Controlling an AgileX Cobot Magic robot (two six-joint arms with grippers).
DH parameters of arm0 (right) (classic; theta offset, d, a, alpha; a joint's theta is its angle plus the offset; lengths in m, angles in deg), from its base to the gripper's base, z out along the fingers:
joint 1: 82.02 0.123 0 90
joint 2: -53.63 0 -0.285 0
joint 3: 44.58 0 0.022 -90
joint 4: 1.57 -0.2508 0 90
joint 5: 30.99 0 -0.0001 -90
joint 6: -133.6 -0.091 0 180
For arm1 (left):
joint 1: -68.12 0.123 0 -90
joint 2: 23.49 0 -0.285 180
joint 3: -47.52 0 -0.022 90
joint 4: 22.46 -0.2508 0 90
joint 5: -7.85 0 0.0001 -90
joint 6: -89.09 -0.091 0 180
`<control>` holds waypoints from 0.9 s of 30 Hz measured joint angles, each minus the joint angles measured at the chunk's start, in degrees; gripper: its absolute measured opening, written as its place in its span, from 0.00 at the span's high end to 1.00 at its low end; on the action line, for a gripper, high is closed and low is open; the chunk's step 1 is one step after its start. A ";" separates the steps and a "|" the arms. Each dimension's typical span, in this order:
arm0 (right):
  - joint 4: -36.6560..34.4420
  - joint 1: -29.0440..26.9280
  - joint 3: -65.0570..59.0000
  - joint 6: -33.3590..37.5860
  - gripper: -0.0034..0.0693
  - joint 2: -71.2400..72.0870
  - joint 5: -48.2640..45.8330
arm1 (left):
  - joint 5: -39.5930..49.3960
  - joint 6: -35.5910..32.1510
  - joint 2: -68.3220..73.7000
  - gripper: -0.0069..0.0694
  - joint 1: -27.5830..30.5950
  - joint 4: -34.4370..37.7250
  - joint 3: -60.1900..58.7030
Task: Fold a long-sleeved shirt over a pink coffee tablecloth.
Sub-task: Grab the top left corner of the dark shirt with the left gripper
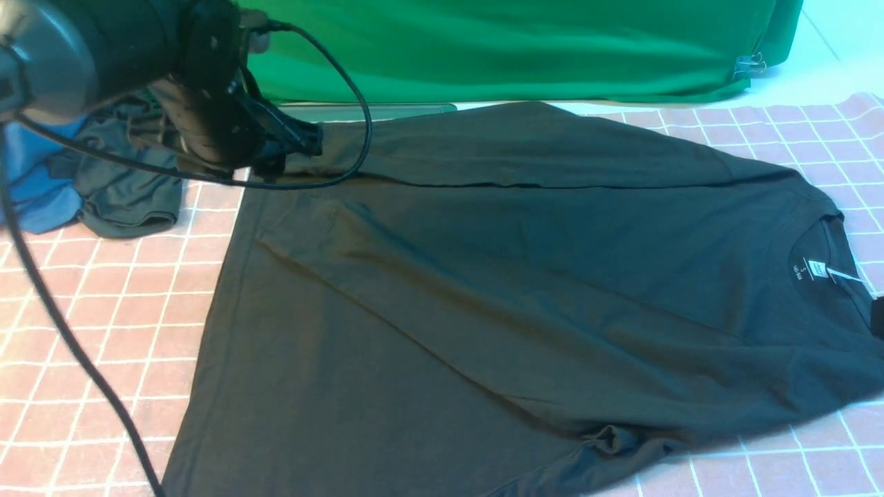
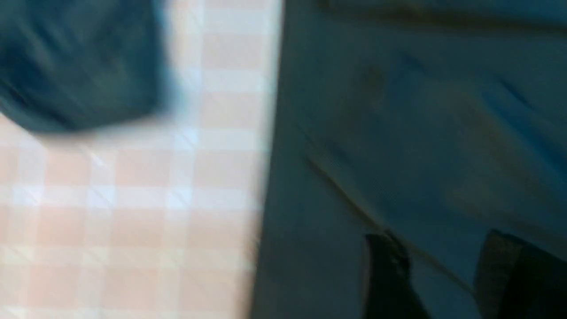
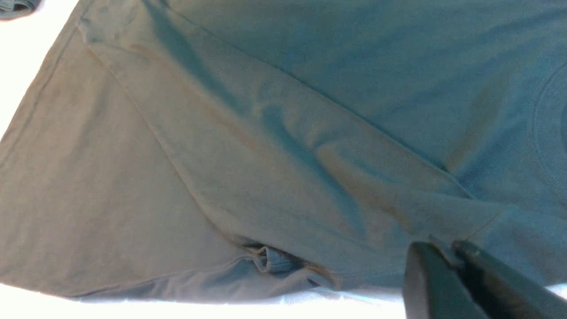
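One long-sleeved shirt | collar right, hem left | axis left-right

1. The left arm fills the upper left of the front view.
2. The left gripper points toward the frame's centre. In its blurred wrist view, the fingers stand apart.
3. The right gripper sits at the lower right of its wrist view, jaws pressed nearly together.

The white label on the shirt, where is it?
In the front view, the white label sits inside the collar of the long-sleeved shirt, at the far right.
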 joint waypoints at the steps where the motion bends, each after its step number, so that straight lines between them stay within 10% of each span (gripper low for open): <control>1: 0.00 0.00 0.00 0.00 0.83 0.00 0.00 | 0.97 -2.32 -0.76 0.62 -0.76 4.56 -0.46; 6: 0.59 0.00 0.00 -0.67 0.83 -0.07 0.00 | 0.03 -9.83 -3.37 0.87 -11.70 20.39 -7.13; 13: 1.02 0.00 0.00 -1.65 0.83 -1.90 -0.44 | -7.28 -9.28 0.05 0.88 -30.08 23.75 -13.42; 27: 1.13 0.00 0.00 -1.65 0.83 -1.98 -0.44 | -22.84 -8.07 7.64 0.38 -37.38 25.69 -13.57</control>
